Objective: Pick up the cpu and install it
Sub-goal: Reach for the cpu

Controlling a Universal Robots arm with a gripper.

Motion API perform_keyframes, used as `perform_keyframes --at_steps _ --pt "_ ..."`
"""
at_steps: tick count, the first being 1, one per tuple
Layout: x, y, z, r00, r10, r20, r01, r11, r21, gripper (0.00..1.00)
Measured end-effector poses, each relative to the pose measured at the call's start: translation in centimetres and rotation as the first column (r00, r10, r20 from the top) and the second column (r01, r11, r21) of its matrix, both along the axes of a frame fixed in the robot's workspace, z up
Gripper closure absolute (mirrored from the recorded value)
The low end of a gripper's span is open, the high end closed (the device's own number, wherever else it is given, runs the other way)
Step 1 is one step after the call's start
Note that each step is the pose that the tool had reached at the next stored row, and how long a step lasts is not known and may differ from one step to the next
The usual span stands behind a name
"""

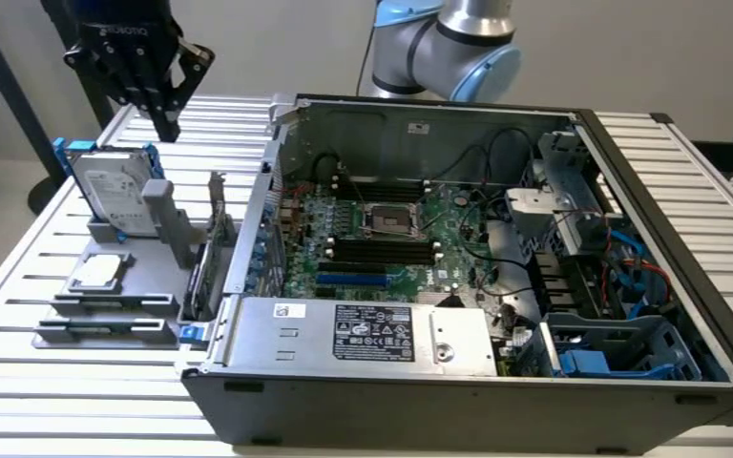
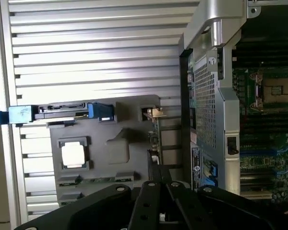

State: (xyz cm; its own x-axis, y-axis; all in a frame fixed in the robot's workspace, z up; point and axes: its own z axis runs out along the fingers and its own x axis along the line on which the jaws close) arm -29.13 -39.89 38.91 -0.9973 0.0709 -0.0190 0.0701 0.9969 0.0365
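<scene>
The cpu [image 1: 96, 274] is a small flat silver square lying in a recess of the grey holder [image 1: 150, 286] on the slatted table, at the exterior view's left. It shows as a pale square cpu [image 2: 73, 154] in the wrist view. My black gripper [image 1: 164, 127] hangs high above the table's far left corner, behind the holder and well clear of the cpu. Its fingers meet at the tips, shut on nothing, as the gripper [image 2: 156, 168] in the wrist view shows. The motherboard's bare socket [image 1: 388, 221] lies inside the open computer case; the wrist view also takes in the socket [image 2: 278, 91].
A silver hard drive in a blue frame [image 1: 112, 191] stands upright on the holder behind the cpu. The open case [image 1: 469, 382] takes up the middle and right, with a power supply [image 1: 366, 334] at its front and a metal wall [image 1: 264, 219] facing the holder.
</scene>
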Motion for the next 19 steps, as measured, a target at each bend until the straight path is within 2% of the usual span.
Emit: perform_keyframes --at_steps 7,19 --pt "-3.2 0.00 -0.64 1.0000 0.000 -0.0048 0.000 1.0000 -0.0011 0.89" --pt "-8.6 0.03 -2.43 1.0000 0.000 -0.0048 0.000 1.0000 -0.0038 0.89"
